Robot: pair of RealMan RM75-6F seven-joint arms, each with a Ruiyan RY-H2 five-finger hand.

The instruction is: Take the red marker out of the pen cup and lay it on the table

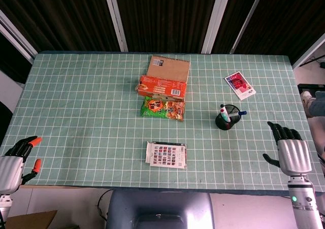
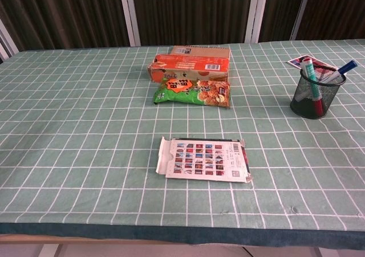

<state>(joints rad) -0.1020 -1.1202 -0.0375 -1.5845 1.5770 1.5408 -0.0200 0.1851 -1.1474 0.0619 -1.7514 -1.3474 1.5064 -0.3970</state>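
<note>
Green checked table [image 1: 76, 112] fills both views. Right hand [image 1: 289, 150] rests at the near right edge, fingers spread, holding nothing. Left hand [image 1: 18, 155] rests at the near left corner, fingers apart, holding nothing. Orange box [image 2: 191, 68] writing is too small to read. Black pen cup [image 2: 312, 94] holds the red marker [image 2: 315, 97], upright among other pens.

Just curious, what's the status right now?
Both hands open, fingers apart, holding nothing. Red marker upright in pen cup. Nothing blocking the right hand's path.
</note>
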